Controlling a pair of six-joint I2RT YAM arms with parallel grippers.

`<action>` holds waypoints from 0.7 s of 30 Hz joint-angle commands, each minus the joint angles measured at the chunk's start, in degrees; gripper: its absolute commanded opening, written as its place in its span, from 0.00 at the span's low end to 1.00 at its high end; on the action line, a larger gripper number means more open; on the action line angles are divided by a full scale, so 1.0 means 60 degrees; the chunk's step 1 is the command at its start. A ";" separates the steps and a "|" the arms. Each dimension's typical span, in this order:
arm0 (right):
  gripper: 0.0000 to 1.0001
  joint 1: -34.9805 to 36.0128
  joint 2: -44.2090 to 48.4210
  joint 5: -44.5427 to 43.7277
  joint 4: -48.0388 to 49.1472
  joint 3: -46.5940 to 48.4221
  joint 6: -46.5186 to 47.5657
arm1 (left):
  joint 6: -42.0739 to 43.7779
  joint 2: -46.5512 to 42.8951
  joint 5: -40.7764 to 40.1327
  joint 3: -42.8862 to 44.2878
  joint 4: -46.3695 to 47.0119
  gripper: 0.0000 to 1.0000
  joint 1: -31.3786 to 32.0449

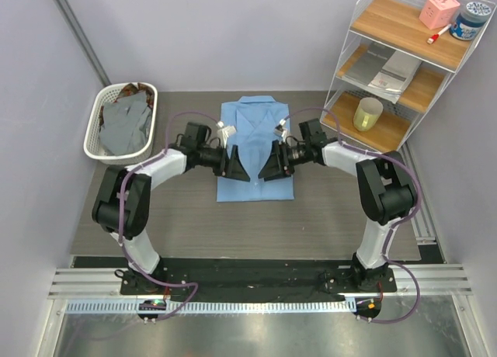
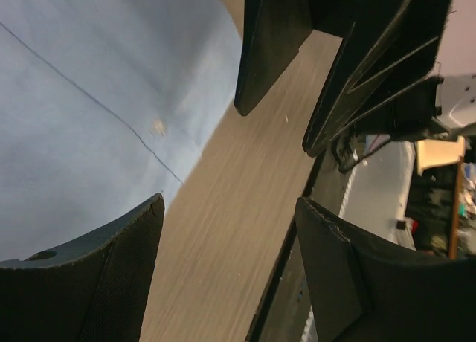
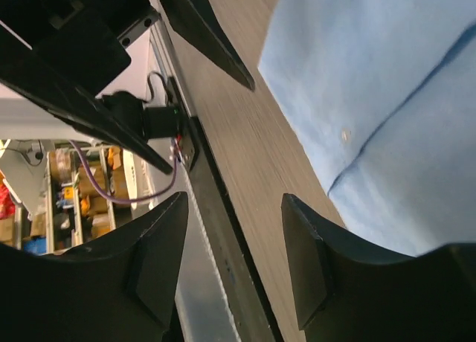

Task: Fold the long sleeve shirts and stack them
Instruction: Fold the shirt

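A light blue collared long sleeve shirt lies folded flat in the middle of the table. My left gripper and right gripper face each other just above its near half, both open and empty. In the left wrist view the shirt fills the upper left, the open left gripper frames bare table, and the right gripper's fingers hang at the top. In the right wrist view the shirt is at the upper right, beside the open right gripper. A grey shirt and a brown one lie in a basket.
A white basket stands at the table's back left. A wire shelf unit stands at the back right, holding a yellow cup, a pink box, a jar and papers. The table's near edge meets a black rail.
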State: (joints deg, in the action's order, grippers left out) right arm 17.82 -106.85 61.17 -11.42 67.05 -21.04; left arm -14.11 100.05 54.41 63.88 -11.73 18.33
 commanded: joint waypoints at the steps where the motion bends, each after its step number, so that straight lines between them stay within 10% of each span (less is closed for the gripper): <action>1: 0.58 0.0003 -0.0704 -0.0072 -0.0176 -0.0803 0.0531 | -0.0739 0.0638 0.0132 -0.0905 0.0854 0.72 0.0256; 8: 0.51 -0.0933 -0.2741 -0.0102 -0.0351 -0.1124 0.0636 | -0.0973 0.2323 -0.0134 -0.0655 0.0827 0.70 -0.0342; 16: 0.49 -0.0775 -0.0797 0.0630 -0.1437 -0.0952 0.0435 | 0.0038 0.0700 0.0570 -0.0862 -0.0214 0.71 -0.0594; 21: 0.72 -0.0188 -0.0458 0.0441 0.2714 -0.0466 -0.2875 | -0.1776 0.0755 0.0774 0.0061 0.1116 0.88 -0.0140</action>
State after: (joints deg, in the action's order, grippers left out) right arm 13.80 -113.95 65.36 -14.92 61.56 -22.63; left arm -18.22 106.17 58.08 59.81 -11.53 15.42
